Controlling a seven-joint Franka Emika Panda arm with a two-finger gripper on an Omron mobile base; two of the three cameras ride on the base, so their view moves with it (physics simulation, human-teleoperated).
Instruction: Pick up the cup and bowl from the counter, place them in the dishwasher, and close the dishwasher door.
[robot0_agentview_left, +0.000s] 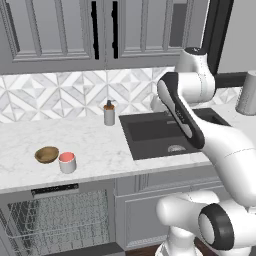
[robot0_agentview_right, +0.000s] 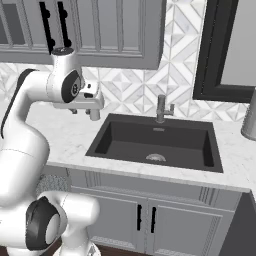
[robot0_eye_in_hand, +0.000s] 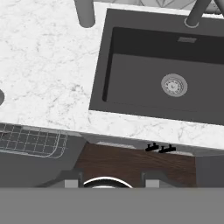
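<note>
Left base view shows bowl (robot0_agentview_left: 46, 154) just left of cup (robot0_agentview_left: 67, 162) near the bench (robot0_agentview_left: 100, 145) edge, rack (robot0_agentview_left: 55, 217) below; gripper (robot0_agentview_right: 90, 111) empty, its opening unclear.

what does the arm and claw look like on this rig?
Glossy white rounded arm links with dark bands at the joints and a black strip along one link. A round dark cap on the joint. Small pale grey-white claw. No cables visible.

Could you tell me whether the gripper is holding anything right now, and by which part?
Nothing is held: the gripper hangs above the counter, while cup and bowl sit untouched.
</note>
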